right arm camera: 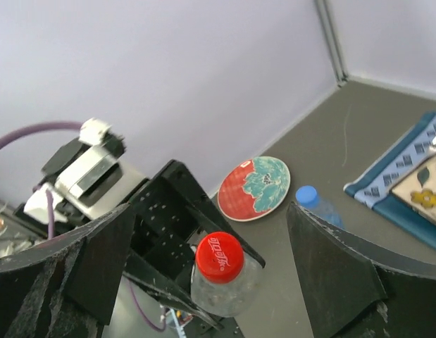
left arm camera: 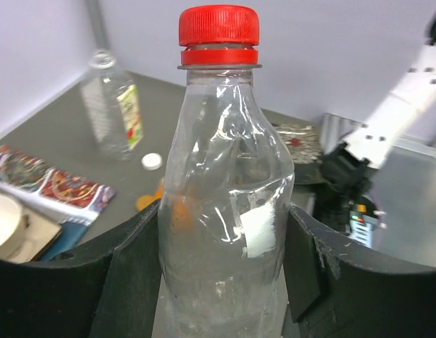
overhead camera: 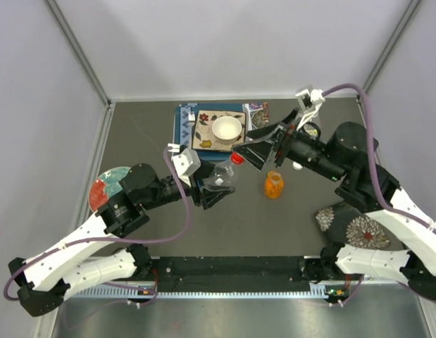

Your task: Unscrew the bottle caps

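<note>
My left gripper is shut on the body of a clear plastic bottle and holds it tilted toward the right arm. A red cap sits on the bottle's neck; it also shows in the left wrist view and the right wrist view. My right gripper is open, its fingers spread wide with the red cap ahead between them, not touching. A blue cap is on a bottle standing behind. A loose white cap lies on the table. A small orange bottle stands at the centre.
A white bowl sits on a patterned board at the back. A red and teal plate lies left, a dark floral plate right. A clear uncapped bottle stands at the back right.
</note>
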Motion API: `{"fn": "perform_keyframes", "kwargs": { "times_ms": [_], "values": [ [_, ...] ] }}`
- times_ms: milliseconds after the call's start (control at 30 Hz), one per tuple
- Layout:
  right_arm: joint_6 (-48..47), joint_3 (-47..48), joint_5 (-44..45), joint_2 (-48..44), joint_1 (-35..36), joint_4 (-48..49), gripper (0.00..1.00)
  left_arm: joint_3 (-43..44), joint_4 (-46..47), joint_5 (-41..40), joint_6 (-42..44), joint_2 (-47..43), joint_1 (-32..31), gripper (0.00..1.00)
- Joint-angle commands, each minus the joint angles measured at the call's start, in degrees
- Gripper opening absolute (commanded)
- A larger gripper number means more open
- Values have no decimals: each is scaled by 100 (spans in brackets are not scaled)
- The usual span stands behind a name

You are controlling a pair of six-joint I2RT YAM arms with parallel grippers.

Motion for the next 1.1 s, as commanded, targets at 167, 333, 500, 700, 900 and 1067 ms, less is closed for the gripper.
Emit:
{"fn": "perform_keyframes", "kwargs": {
  "times_ms": [167, 333, 500, 700, 900, 1067],
  "values": [
    [947, 375, 1157, 505, 18, -453, 90, 170, 14, -3587, 1289, 210, -1047, 1],
    [1000, 367, 1201, 690, 18, -497, 90, 152, 59, -4037, 1439, 307, -1197, 2],
    [1052, 340, 1227, 778, 9, -497, 87, 117, 103, -4186, 1474, 316, -1215, 2],
    [1070, 314, 1166, 875, 18, -445, 75, 91, 120, -4204, 1483, 307, -1233, 2],
    [1070, 244, 1148, 901, 18, -331, 65, 82, 111, -4213, 1474, 289, -1268, 3],
    [1044, 112, 1122, 875, 18, -208, 58, 64, 103, -4204, 1457, 289, -1277, 3]
  ]
}}
